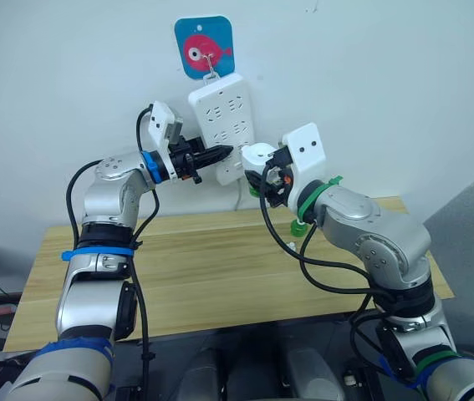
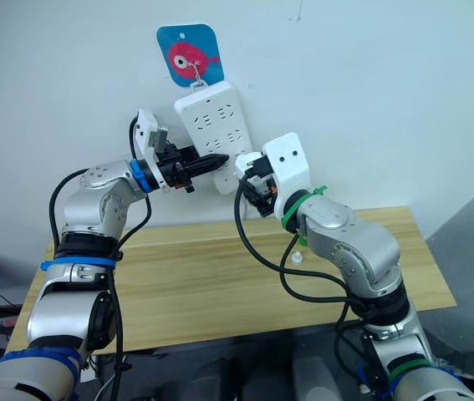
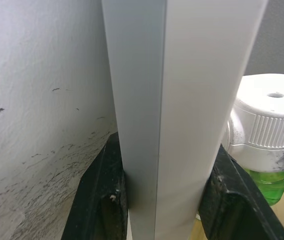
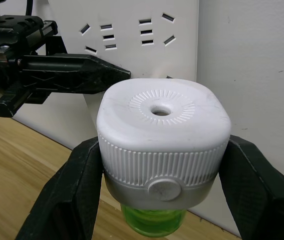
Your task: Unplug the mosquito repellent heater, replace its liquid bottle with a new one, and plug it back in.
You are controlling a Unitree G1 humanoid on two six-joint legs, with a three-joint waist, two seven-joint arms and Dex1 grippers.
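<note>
Right gripper [image 4: 159, 165] clamps the mosquito repellent heater [image 4: 163, 135] upright, vent hole up, bottle [image 4: 154, 221] below, prongs hidden; left gripper [image 3: 167, 195] pinches the power strip [image 1: 222, 125].

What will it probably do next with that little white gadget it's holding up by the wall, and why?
Probably ease it sideways into the long white wall power strip. The right gripper is shut on the small white rounded plug-in heater, a green bottle beneath it, beside the strip's sockets, while the left gripper clamps the strip's edge, seemingly steadying it.

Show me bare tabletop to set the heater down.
The table is bare across its middle and left. It is crowded at the back right, where the right tool holds the heater, above a green bottle.
</note>
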